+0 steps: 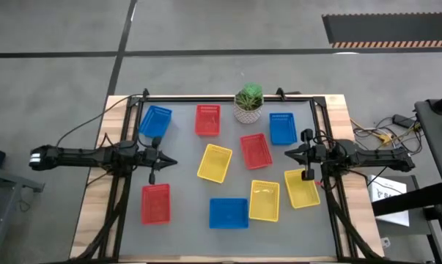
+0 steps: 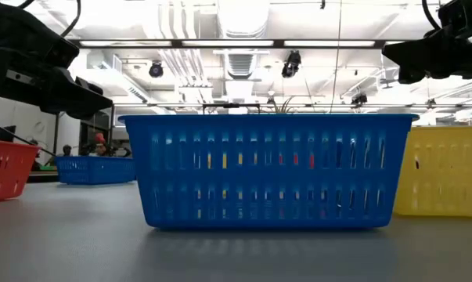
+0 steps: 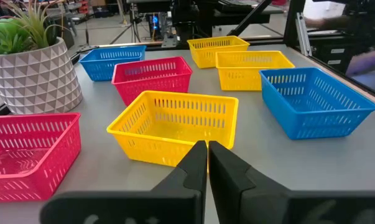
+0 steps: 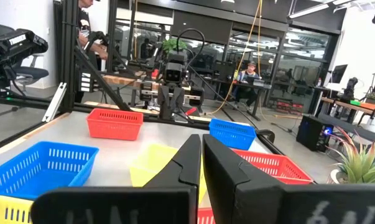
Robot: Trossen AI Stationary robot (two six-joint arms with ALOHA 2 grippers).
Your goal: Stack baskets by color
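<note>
Baskets all lie single on the grey mat, none nested yet. Landmark: the potted plant [image 1: 249, 103] at the far edge. Beside it on the left arm's side, a red basket [image 1: 207, 119], then a blue basket [image 1: 155, 121]; on the right arm's side, another blue basket [image 1: 281, 127]. Nearer the middle sit a second red basket [image 1: 255, 149] and a yellow basket [image 1: 215, 162]. Farthest from the plant: a third red [image 1: 155, 203], a third blue [image 1: 229, 213], two more yellows [image 1: 264, 199] [image 1: 302, 188].

Left gripper [image 1: 164, 162] hovers just beside the middle yellow, fingers pinched together, holding nothing. Right gripper [image 1: 292, 153] hangs between the plant-side blue and the outer yellow, likewise closed and empty (both must part before any grasp).

Risks, as I judge them: thin perforated walls may slip from a pinch; a tilted basket may jam rather than nest; a sweep near the plant could topple it.

Open room: a bare strip of mat [image 1: 184, 198] between third red and third blue; the frame rails hem both sides.
</note>
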